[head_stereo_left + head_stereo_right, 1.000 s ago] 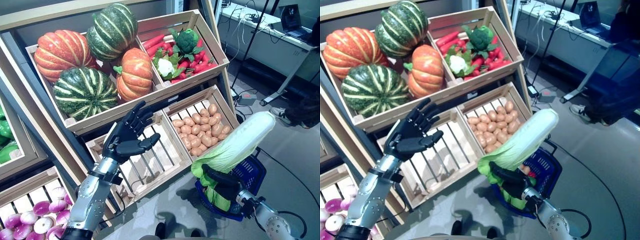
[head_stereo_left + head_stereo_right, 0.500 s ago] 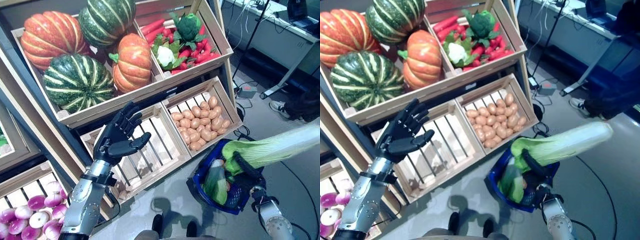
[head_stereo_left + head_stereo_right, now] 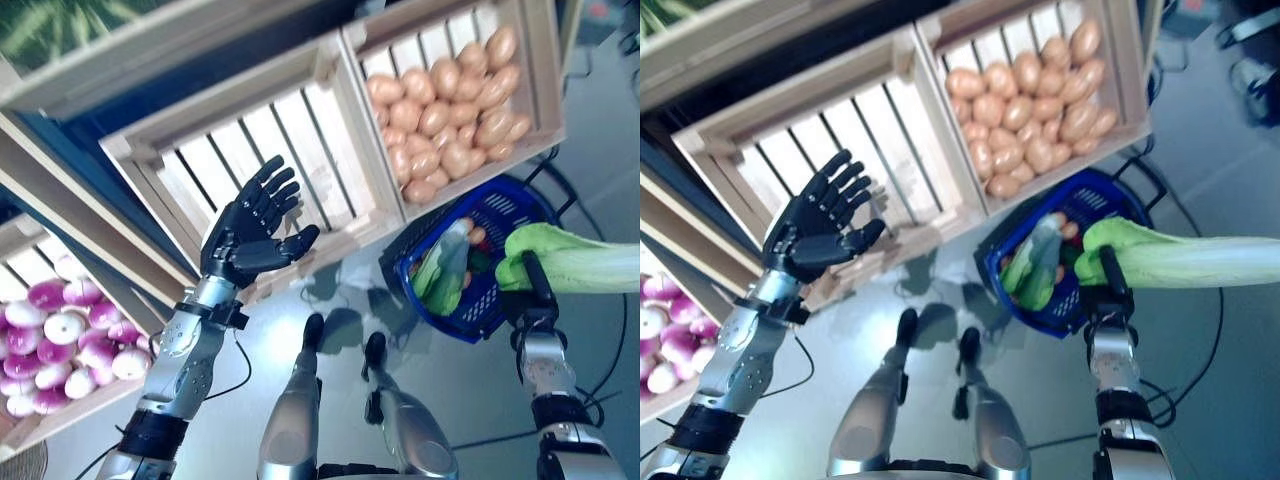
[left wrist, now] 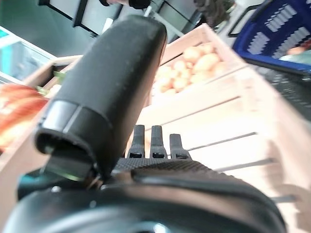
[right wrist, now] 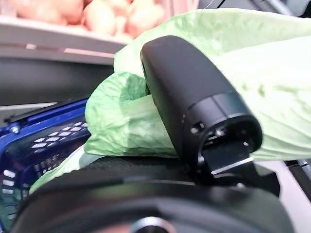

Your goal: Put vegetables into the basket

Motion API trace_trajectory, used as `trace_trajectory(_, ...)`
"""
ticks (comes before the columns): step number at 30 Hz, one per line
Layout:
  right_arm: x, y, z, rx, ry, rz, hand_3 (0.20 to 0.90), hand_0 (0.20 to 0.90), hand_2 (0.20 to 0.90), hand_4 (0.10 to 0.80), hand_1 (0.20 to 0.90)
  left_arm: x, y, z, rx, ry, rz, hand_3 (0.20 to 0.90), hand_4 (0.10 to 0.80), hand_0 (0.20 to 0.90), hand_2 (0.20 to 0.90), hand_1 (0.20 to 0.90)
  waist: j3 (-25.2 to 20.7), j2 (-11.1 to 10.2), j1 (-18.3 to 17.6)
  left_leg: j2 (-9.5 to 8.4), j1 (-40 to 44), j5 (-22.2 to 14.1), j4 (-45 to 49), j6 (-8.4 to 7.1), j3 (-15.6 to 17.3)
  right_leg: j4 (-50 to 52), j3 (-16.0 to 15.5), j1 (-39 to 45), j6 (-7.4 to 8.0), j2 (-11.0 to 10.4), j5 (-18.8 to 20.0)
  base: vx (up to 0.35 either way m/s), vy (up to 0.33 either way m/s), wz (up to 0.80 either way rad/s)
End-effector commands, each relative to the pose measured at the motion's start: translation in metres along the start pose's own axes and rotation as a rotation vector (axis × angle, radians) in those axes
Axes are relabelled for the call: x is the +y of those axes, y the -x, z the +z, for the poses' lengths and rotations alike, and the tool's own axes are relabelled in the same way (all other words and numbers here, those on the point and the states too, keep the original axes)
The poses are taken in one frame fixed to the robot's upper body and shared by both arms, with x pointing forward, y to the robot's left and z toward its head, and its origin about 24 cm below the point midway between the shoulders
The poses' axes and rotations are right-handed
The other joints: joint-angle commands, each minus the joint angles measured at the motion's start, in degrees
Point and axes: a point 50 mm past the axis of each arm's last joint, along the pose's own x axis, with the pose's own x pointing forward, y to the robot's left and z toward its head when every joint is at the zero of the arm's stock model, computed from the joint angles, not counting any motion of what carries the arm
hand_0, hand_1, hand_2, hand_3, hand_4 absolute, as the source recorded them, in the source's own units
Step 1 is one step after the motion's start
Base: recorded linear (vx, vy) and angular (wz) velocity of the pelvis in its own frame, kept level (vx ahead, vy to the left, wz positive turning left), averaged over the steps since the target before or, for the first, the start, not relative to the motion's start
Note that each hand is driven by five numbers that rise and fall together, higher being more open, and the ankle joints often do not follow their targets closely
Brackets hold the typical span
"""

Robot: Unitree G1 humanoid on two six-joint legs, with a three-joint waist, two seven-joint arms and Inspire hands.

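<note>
My right hand (image 3: 535, 296) is shut on a long pale-green cabbage (image 3: 585, 267). It holds the cabbage level, leafy end over the near right rim of the blue basket (image 3: 500, 207) on the floor. The right wrist view shows my thumb (image 5: 194, 97) curled over the cabbage leaves (image 5: 243, 73). A green vegetable (image 3: 440, 275) and small reddish pieces (image 3: 477, 238) lie in the basket. My left hand (image 3: 245, 235) is open and empty, raised in front of an empty slatted crate (image 3: 255, 150).
The wooden stand rises behind the basket, with a crate of potatoes (image 3: 450, 90) right beside it. A lower crate of purple and white bulbs (image 3: 55, 330) stands at the left. Grey floor lies around the basket.
The camera has tipped down, so the whole scene shifted. The cabbage has swung from slanting upward to lying level, its leafy end over the basket's rim. The left hand keeps its pose.
</note>
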Motion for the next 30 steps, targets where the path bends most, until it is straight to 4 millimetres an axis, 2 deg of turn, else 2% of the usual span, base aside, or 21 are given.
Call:
trace_trajectory(1, 0.044, -0.004, 0.059, -0.232, -0.074, 0.147, 0.3, 0.3, 0.3, 0.4, 0.3, -0.015, -0.016, 0.045, -0.241, -0.07, -0.127, 0.9, 0.8, 0.9, 0.9, 0.9, -0.09, 0.17, 0.74, -3.64, -5.94, -2.08, 6.15, 1.79, -0.7, 12.47, 0.42, -7.9, 0.86, -2.84, 1.56, -0.17, -0.119, 0.16)
trace_trajectory(2, 0.052, -0.006, 0.06, -0.234, -0.087, 0.161, 0.3, 0.3, 0.3, 0.4, 0.3, -0.018, -0.019, 0.042, -0.217, -0.06, -0.132, 0.9, 0.8, 0.9, 0.9, 0.9, -0.08, 0.52, 1.02, -4.14, -9.7, -2.4, 9.33, 2.06, -0.84, 15.79, 0.26, -11.74, 0.85, -3.46, 1.12, -0.113, -0.088, 0.15)
trace_trajectory(4, 0.054, -0.007, 0.06, -0.235, -0.088, 0.163, 0.3, 0.3, 0.3, 0.4, 0.3, -0.018, -0.02, 0.042, -0.215, -0.059, -0.133, 0.9, 0.8, 0.9, 0.9, 0.9, -0.08, 0.53, 1.13, -4.28, -10.6, -3.09, 10.57, 2.13, -0.82, 17.13, 0.36, -12.75, 0.91, -3.68, 0.43, -0.05, -0.046, 0.26)
trace_trajectory(5, 0.059, -0.01, 0.06, -0.229, -0.084, 0.167, 0.3, 0.3, 0.3, 0.4, 0.3, -0.019, -0.023, 0.04, -0.203, -0.055, -0.135, 0.9, 0.8, 0.9, 0.9, 0.9, -0.08, 0.79, 1.33, -4.75, -13.75, -3.69, 13.77, 2.1, -1.24, 19.66, 0.54, -15.65, 0.82, -4.23, -0.28, -0.079, -0.057, 0.27)
trace_trajectory(8, 0.077, -0.018, 0.058, -0.194, -0.029, 0.165, 0.3, 0.3, 0.3, 0.4, 0.3, -0.023, -0.028, 0.036, -0.196, -0.038, -0.135, 0.9, 0.8, 0.9, 0.9, 0.9, -0.08, 2.12, 1.82, -5.42, -21.18, -4.47, 19.84, 2.39, -1.76, 26.12, 1.57, -23.16, 0.51, -5.14, -1.82, -0.075, -0.031, 0.1)
trace_trajectory(14, 0.086, -0.027, 0.05, -0.102, 0.066, 0.107, 0.3, 0.3, 0.3, 0.4, 0.3, -0.024, -0.033, 0.036, -0.169, -0.03, -0.161, 0.9, 0.8, 0.9, 0.9, 0.9, -0.08, 3.37, 2.38, -5.76, -28.22, -4.34, 23.27, 2.82, -1.49, 30.58, 2.21, -30.04, -0.33, -4.68, -2.4, -0.02, -0.045, 0.06)
trace_trajectory(18, 0.085, -0.031, 0.042, -0.093, 0.103, 0.039, 0.3, 0.3, 0.3, 0.4, 0.3, -0.023, -0.035, 0.042, -0.221, -0.026, -0.154, 0.9, 0.8, 0.9, 0.9, 0.9, -0.08, 3.93, 2.83, -6.19, -31.18, -4.08, 24.6, 2.74, -1.35, 31.7, 1.76, -32.53, -0.66, -4.81, -2.35, 0.006, -0.05, 0.07)
trace_trajectory(21, 0.094, -0.033, 0.029, -0.046, 0.145, 0.038, 0.3, 0.3, 0.3, 0.4, 0.3, -0.025, -0.035, 0.049, -0.277, 0.016, -0.158, 0.9, 0.8, 0.9, 0.9, 0.9, -0.08, 4.63, 3.35, -6.95, -32.95, -4.3, 26.07, 2.94, -1.57, 33.77, 1.74, -34.43, -1.15, -4.68, -2.86, 0.002, -0.007, 0.01)
trace_trajectory(24, 0.093, -0.035, 0.019, 0.004, 0.177, 0.002, 0.422, 0.422, 0.422, 0.482, 0.422, -0.03, -0.037, 0.054, -0.337, 0.059, -0.167, 0.9, 0.8, 0.9, 0.9, 0.9, -0.08, 5.04, 3.58, -7.34, -33.82, -4.42, 27.08, 2.73, -1.53, 35.22, 1.74, -35.25, -1.48, -4.6, -3.43, 0.012, 0.005, -0.06)
trace_trajectory(25, 0.088, -0.035, 0.014, 0.034, 0.171, -0.031, 0.606, 0.606, 0.606, 0.604, 0.606, -0.031, -0.037, 0.056, -0.35, 0.072, -0.161, 0.9, 0.8, 0.9, 0.9, 0.9, -0.08, 5.21, 3.7, -7.49, -34.24, -4.54, 27.87, 2.62, -1.36, 36.17, 1.66, -35.58, -1.64, -4.46, -3.72, 0.025, 0.012, -0.07)
trace_trajectory(26, 0.085, -0.036, 0.013, 0.046, 0.167, -0.048, 0.851, 0.851, 0.851, 0.767, 0.851, -0.031, -0.037, 0.057, -0.352, 0.071, -0.16, 0.9, 0.8, 0.9, 0.9, 0.9, -0.08, 5.23, 3.76, -7.53, -34.25, -4.62, 28.06, 2.6, -1.34, 36.34, 1.63, -35.55, -1.66, -4.4, -3.8, 0.036, 0.006, -0.03)
trace_trajectory(27, 0.081, -0.036, 0.011, 0.062, 0.176, -0.062, 0.9, 0.9, 0.9, 0.8, 0.9, -0.031, -0.038, 0.058, -0.347, 0.067, -0.16, 0.9, 0.8, 0.9, 0.9, 0.9, -0.08, 5.27, 3.83, -7.63, -34.28, -4.8, 28.44, 2.62, -1.35, 36.59, 1.56, -35.45, -1.68, -4.23, -3.88, 0.042, 0.0, 0.02)
trace_trajectory(30, 0.075, -0.037, 0.018, 0.046, 0.168, -0.098, 0.9, 0.9, 0.9, 0.8, 0.9, -0.03, -0.038, 0.058, -0.339, 0.064, -0.146, 0.9, 0.8, 0.9, 0.9, 0.9, -0.08, 5.22, 3.9, -7.85, -34.17, -4.95, 28.98, 2.39, -1.43, 36.24, 1.48, -34.78, -1.74, -3.85, -3.83, 0.024, -0.001, 0.0)
